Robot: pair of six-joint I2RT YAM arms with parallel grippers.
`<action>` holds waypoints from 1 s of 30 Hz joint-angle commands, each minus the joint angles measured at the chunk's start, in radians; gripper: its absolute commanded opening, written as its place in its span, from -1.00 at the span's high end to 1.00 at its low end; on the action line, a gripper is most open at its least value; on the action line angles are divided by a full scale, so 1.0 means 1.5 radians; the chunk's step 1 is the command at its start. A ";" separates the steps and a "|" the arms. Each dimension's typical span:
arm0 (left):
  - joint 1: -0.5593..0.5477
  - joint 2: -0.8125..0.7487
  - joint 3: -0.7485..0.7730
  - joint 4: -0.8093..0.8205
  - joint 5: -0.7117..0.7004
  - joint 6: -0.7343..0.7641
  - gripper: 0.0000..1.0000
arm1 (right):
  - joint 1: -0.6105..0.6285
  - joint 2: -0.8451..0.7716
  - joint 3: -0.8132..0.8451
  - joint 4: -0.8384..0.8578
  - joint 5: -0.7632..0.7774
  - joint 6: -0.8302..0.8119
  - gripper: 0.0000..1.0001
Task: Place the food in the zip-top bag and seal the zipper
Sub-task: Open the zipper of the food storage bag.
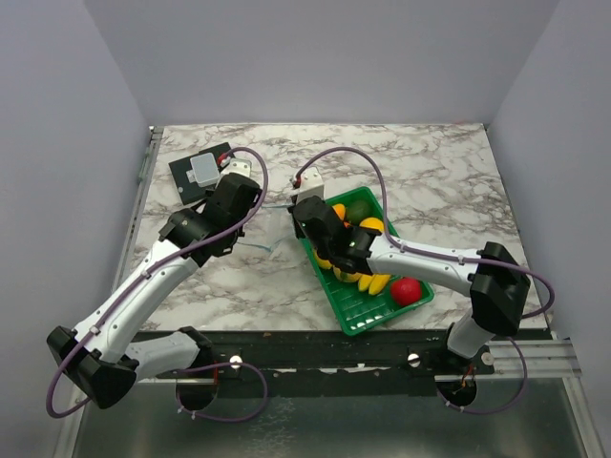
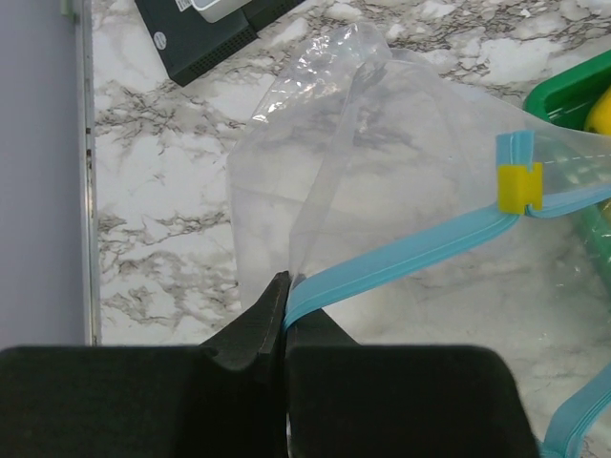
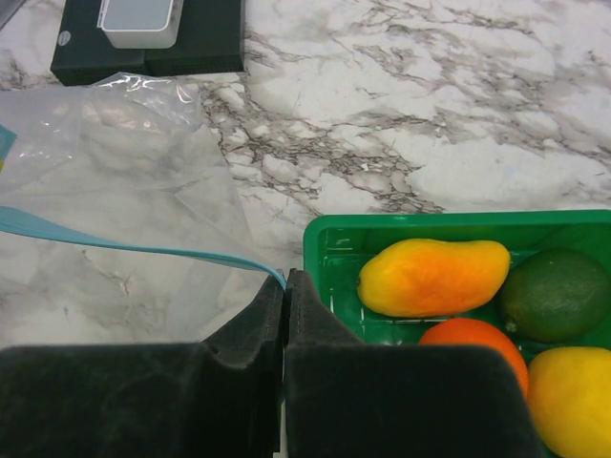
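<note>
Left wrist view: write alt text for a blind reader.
Left gripper shut on the blue zipper of a clear, crumpled bag above a marble table. A yellow slider sits on the zipper; a green tray shows at right.

The zip-top bag, clear, thin and crumpled, is stretched between the two hands. Its zipper, a narrow light blue strip, is pinched by the closed left hand and, at another point, by the closed right hand. The strip's two halves are parted and meet at a yellow slider. The food is found in the green tray: a yellow-orange piece, a round green fruit, an orange, a yellow piece and, at the tray's near end, a red apple.
</note>
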 commanded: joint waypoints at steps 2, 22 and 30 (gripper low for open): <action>-0.016 0.014 0.029 -0.035 -0.149 0.000 1.00 | -0.035 -0.010 -0.034 0.005 -0.045 0.047 0.99; -0.040 0.086 -0.039 0.117 -0.158 -0.008 1.00 | -0.086 0.105 0.008 0.045 -0.248 0.138 0.99; -0.040 0.038 -0.118 0.185 -0.149 -0.002 1.00 | -0.089 0.096 0.001 0.045 -0.261 0.146 0.86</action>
